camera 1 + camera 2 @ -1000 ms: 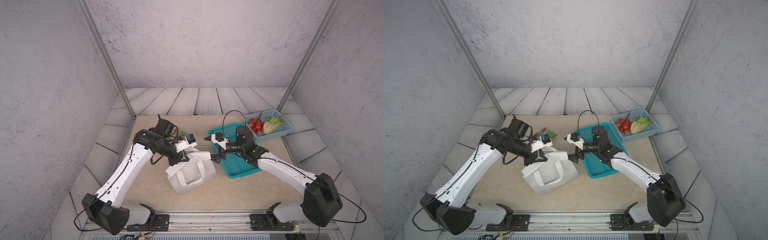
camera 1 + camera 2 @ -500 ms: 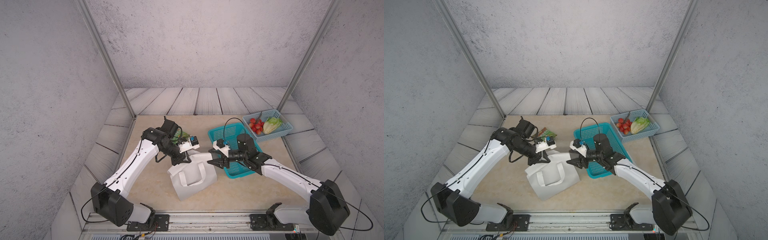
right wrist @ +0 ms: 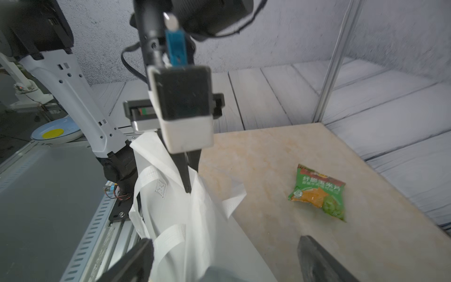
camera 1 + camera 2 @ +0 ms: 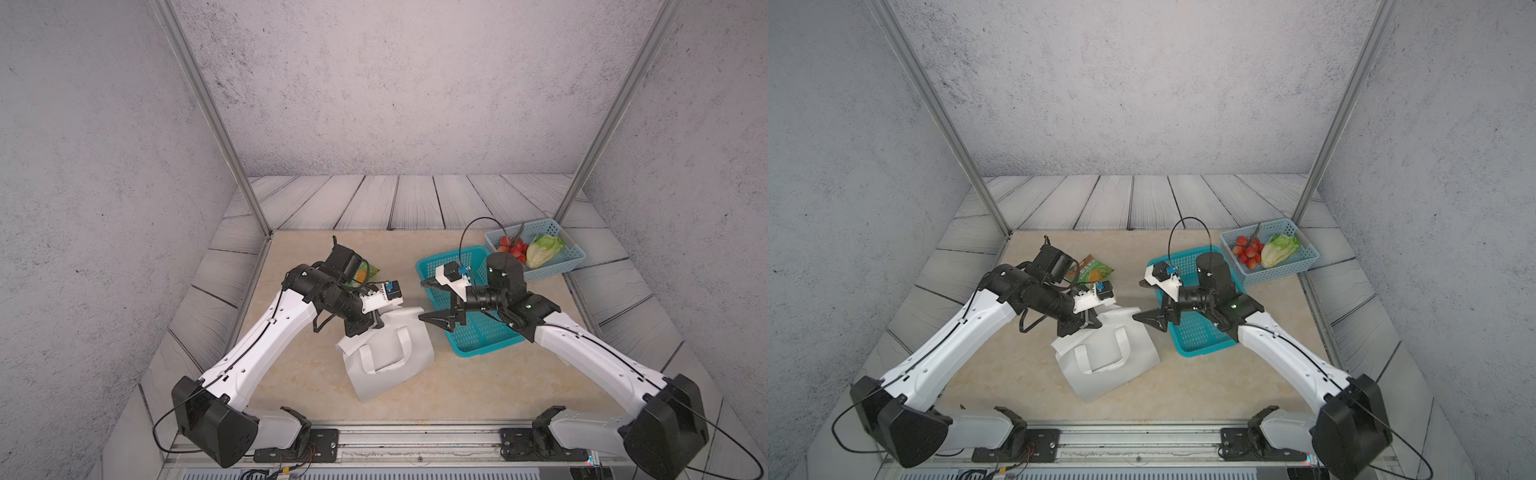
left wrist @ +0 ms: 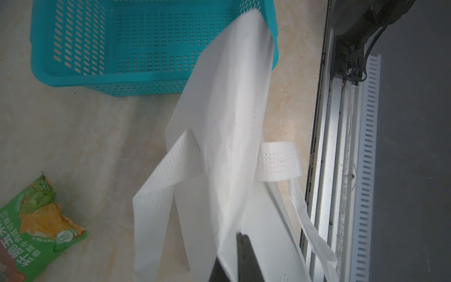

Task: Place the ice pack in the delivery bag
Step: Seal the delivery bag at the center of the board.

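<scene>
The delivery bag [image 4: 386,353] is pinched at its upper edge by the clenched left gripper [image 4: 376,322]; it hangs below the closed jaws, and its lower part is laid on the table [image 4: 478,386]. The right gripper [image 4: 422,300] is held with its jaws spread wide and nothing grasped, just beside the bag's raised corner; whether that corner is touched cannot be told. In the right wrist view the bag is seen between the spread fingers [image 3: 136,258]. A teal basket [image 4: 484,334] is seen under and behind the right gripper, and a green snack packet [image 4: 1090,270] lies behind the left gripper.
</scene>
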{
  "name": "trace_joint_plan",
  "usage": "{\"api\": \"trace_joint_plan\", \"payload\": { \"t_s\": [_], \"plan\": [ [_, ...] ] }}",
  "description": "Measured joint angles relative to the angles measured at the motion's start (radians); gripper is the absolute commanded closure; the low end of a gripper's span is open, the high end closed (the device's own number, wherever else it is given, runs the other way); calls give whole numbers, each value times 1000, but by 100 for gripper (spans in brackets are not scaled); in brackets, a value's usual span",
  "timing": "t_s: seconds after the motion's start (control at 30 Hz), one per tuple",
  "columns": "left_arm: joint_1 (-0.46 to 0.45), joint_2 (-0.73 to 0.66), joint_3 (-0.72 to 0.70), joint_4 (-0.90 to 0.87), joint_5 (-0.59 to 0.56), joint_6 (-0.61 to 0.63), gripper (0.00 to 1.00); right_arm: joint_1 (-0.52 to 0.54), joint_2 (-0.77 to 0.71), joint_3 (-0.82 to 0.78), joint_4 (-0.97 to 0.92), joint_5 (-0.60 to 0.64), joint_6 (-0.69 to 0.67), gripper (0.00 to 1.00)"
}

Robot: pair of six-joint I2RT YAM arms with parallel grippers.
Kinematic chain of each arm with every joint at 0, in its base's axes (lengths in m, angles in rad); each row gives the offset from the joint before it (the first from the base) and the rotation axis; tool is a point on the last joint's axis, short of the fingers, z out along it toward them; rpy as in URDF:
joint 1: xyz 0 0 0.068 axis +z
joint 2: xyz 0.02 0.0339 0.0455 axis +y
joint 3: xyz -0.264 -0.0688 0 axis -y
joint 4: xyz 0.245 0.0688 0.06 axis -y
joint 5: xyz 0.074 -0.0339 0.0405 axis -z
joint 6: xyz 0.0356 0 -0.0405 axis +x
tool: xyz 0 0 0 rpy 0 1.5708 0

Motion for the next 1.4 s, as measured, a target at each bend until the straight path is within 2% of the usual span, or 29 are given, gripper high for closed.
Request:
{"api": "trace_joint_plan", "payload": {
  "t_s": [0.1,0.2,0.53,0.6,0.63,0.8,0.9,0.93,1.0,1.07,1.23,1.3,1.4],
  "plan": [
    [-3,-12,-10,6,-6,0,100,25,72,20,-39,-25,-16,18],
    [-6,-23,-17,10,-7,0,100,67,121,58,-62,-46,-29,29],
    [-13,-25,-19,10,-7,2,100,88,175,128,-114,-93,-76,84],
    [-15,-25,-19,10,-12,2,100,88,175,127,-125,-93,-88,98],
    [-16,-25,-20,10,-17,2,100,88,175,124,-127,-94,-103,100],
    [-18,-39,-37,25,-21,0,100,89,151,106,-129,-65,-121,98],
    [-22,-68,-60,40,-22,-2,100,99,126,93,-128,-38,-127,70],
    [-21,-78,-67,44,-24,-2,100,99,119,90,-131,-31,-128,66],
    [-21,-95,-79,43,-29,-3,100,96,116,85,-131,-29,-138,65],
    [-21,-98,-81,40,-31,-6,100,94,120,80,-129,-31,-139,70],
    [-21,-94,-80,42,-34,-11,100,94,134,80,-125,-42,-138,100],
    [-21,-94,-80,39,-39,-14,98,94,134,81,-135,-43,-149,100],
    [-23,-97,-80,39,-49,-23,78,93,121,79,-151,-22,-175,100]
  ]
}}
